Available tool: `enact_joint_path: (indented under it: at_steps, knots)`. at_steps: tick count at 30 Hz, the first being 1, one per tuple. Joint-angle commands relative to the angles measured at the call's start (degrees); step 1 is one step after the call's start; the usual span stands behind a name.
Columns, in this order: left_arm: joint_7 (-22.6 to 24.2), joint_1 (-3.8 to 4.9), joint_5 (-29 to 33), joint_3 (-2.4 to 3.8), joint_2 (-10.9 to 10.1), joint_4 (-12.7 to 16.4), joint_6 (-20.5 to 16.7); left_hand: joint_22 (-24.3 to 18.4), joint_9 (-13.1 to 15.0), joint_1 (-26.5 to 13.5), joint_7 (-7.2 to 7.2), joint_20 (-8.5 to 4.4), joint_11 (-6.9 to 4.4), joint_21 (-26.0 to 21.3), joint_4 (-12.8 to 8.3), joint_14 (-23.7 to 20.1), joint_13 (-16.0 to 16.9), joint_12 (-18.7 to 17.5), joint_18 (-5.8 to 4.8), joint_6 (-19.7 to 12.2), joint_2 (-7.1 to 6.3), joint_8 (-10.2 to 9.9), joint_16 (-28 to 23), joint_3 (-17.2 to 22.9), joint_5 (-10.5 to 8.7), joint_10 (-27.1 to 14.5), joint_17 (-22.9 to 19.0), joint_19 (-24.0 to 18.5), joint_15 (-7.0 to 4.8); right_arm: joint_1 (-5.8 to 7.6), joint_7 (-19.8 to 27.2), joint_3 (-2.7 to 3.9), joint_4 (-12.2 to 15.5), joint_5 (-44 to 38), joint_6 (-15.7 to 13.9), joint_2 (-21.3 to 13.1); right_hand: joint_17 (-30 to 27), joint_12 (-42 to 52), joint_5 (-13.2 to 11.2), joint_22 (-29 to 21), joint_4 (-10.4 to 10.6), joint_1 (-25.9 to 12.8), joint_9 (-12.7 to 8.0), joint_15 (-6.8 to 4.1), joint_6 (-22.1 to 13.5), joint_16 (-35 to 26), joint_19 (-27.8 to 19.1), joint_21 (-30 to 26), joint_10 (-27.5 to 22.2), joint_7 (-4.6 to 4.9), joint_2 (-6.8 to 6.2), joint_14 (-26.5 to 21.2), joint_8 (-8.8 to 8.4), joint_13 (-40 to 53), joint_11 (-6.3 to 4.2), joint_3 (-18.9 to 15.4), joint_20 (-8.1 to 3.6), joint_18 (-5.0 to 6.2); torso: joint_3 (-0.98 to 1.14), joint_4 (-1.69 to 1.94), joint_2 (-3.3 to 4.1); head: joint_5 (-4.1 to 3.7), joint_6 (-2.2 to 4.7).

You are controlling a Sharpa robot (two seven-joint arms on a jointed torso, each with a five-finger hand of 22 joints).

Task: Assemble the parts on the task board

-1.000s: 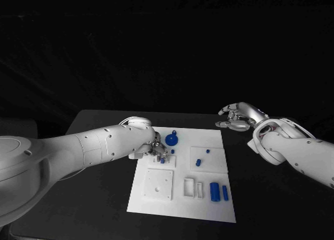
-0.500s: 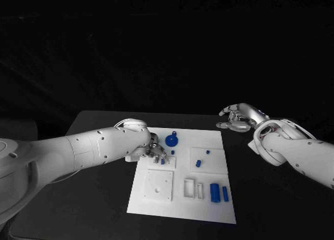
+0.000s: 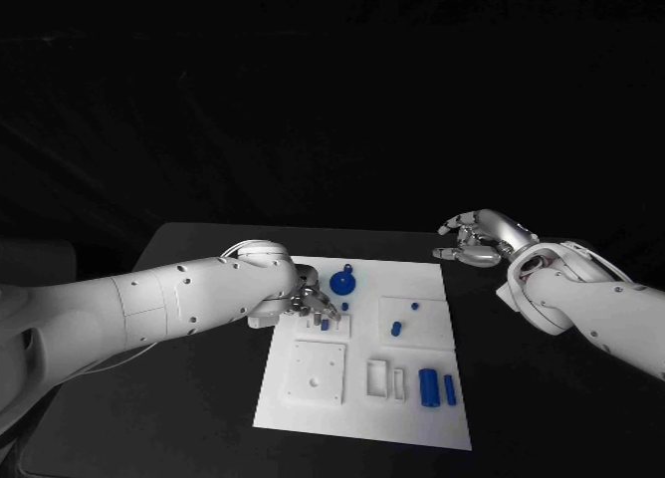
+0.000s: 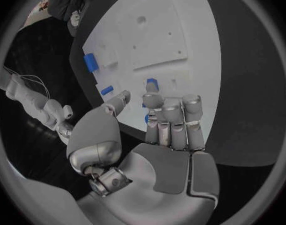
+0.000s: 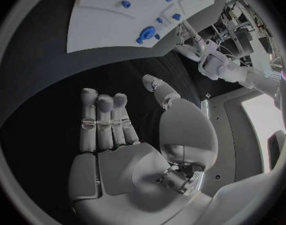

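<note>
The left robot hand (image 3: 307,304) hovers over the task board (image 3: 354,413) near its far-left corner, fingers curled down at a small upright blue peg (image 3: 325,322); whether they actually pinch it cannot be told. The risk looks plain: a smooth little plastic peg could slip or tip, or jam if it meets its socket tilted. A crowding finger might also nudge the round blue knob (image 3: 341,280) just beside. The right robot hand (image 3: 474,238) hangs off the board's far-right corner, fingers loosely curled, holding nothing. The board is matte white with raised square plates; two blue cylinders (image 3: 436,387) lie beside empty slots near the front of the board on the black worktop (image 3: 203,418)
</note>
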Motion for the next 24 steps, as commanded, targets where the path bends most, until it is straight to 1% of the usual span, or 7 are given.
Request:
enact_joint_path:
  at_steps: [1, 3, 7, 13, 16, 19, 24]
  knots:
    - [1.7, 0.02, -0.9, 0.06, -0.8, 2.2, -5.6, -0.3, -0.9, 2.4, 0.79, -6.68, 0.89, -0.7, -2.1, -0.6, -0.7, -1.3, 0.39, -2.4, 1.17, -1.7, -1.2, -0.7, -0.23, -0.7, -0.5, -1.0, 0.78, -0.14, 0.4, 0.0, 0.1, 0.0, 0.4, -0.2, -0.1, 0.3, 0.4, 0.1, 0.2, -0.4, -0.1, -0.14, -0.1, 0.3, -0.3, -0.2, -0.5, 0.4, 0.08, -0.4, 0.2, -0.1, -0.07, -0.3, 0.14, 3.92, 0.0, -0.03, 0.01, 0.1, 0.1]
    - [1.9, 0.0, -1.3, 0.04, -1.5, 3.6, -7.1, -0.6, -1.8, 4.5, 1.57, -6.38, 1.67, -1.5, -3.7, -1.4, -1.3, -2.5, 0.1, -4.0, 2.05, -2.9, -2.4, -0.9, -0.2, -1.5, -1.0, -1.8, 1.56, -0.26, 0.4, 0.0, 0.1, 0.0, 0.4, -0.2, -0.1, 0.3, 0.4, 0.1, 0.2, -0.3, -0.1, -0.14, -0.1, 0.3, -0.3, -0.2, -0.5, 0.4, 0.08, -0.4, 0.2, -0.1, -0.07, -0.3, 0.14, 3.92, 0.03, 0.0, 0.03, 0.17, 0.15]
    - [2.8, -0.05, -2.2, -0.04, -3.1, 5.6, -10.6, -1.1, -2.7, 6.3, 2.01, -5.97, 2.09, -2.4, -5.6, -2.0, -2.0, -3.7, -0.36, -4.9, 3.07, -3.7, -3.7, -1.6, -0.1, -2.3, -1.5, -2.3, 1.97, -0.52, 0.5, 0.0, 0.2, 0.0, 0.3, -0.4, -0.1, 0.3, 0.4, 0.1, 0.2, -0.3, -0.1, -0.14, -0.1, 0.3, -0.3, -0.2, -0.5, 0.4, 0.11, -0.4, 0.21, -0.1, -0.07, -0.3, 0.14, 3.92, 0.0, -0.04, 0.04, 0.15, 0.35]
    - [4.1, -0.65, -3.7, -0.25, -5.9, 8.8, -18.7, -2.5, -4.2, 7.2, 2.73, -5.3, 2.82, -4.8, -6.6, -3.5, -3.8, -6.9, -1.12, -6.0, 3.41, -4.6, -7.2, -2.0, -0.1, -4.1, -2.8, -3.5, 2.78, -0.77, 0.5, -0.01, 0.3, 0.1, 0.2, -0.7, -0.1, 0.4, 0.4, 0.1, 0.2, -0.3, -0.1, -0.14, -0.1, 0.3, -0.3, -0.2, -0.5, 0.4, 0.15, -0.4, 0.22, -0.1, -0.07, -0.2, 0.14, 3.92, 0.03, -0.05, 0.01, 0.24, 0.47]
    - [4.6, -0.73, -4.1, -0.83, -7.3, 10.2, -21.9, -3.8, -5.0, 7.7, 3.57, -4.49, 3.51, -7.5, -7.0, -5.1, -5.8, -10.5, -1.95, -6.8, 3.14, -5.0, -11.0, -1.9, -0.14, -5.8, -4.4, -5.3, 3.8, -0.87, 0.5, -0.01, 0.2, 0.2, 0.2, -0.8, -0.1, 0.4, 0.4, 0.1, 0.2, -0.3, -0.1, -0.14, -0.1, 0.3, -0.3, -0.2, -0.5, 0.4, 0.18, -0.4, 0.22, -0.1, -0.08, -0.2, 0.13, 3.92, -0.01, -0.01, -0.05, 0.14, 0.47]
    - [5.0, -0.81, -4.1, -1.54, -9.0, 11.5, -24.3, -5.1, -5.5, 8.3, 4.32, -3.59, 4.44, -10.1, -7.0, -6.9, -8.1, -14.2, -2.85, -8.1, 2.22, -4.9, -14.7, -1.4, -0.11, -7.7, -5.8, -7.1, 5.17, -0.92, 0.5, -0.01, 0.2, 0.2, 0.1, -0.9, -0.1, 0.4, 0.4, 0.1, 0.2, -0.2, -0.1, -0.15, -0.1, 0.3, -0.3, -0.2, -0.5, 0.39, 0.19, -0.4, 0.23, -0.1, -0.08, -0.2, 0.13, 3.92, -0.04, 0.02, -0.07, 0.29, 0.5]
    - [5.3, -0.85, -3.3, -2.41, -10.3, 12.9, -24.4, -6.1, -6.0, 8.5, 4.47, -2.76, 4.72, -12.0, -5.5, -6.7, -10.4, -17.4, -3.2, -8.6, 0.24, -3.3, -17.6, -1.2, -0.13, -7.6, -6.6, -7.3, 6.18, -0.96, 0.5, -0.02, 0.1, 0.2, 0.1, -1.0, -0.1, 0.4, 0.4, 0.1, 0.2, -0.1, 0.0, -0.15, -0.1, 0.3, -0.3, -0.2, -0.5, 0.38, 0.23, -0.4, 0.25, -0.1, -0.09, -0.2, 0.12, 3.92, -0.08, 0.06, -0.04, 0.15, 0.64]
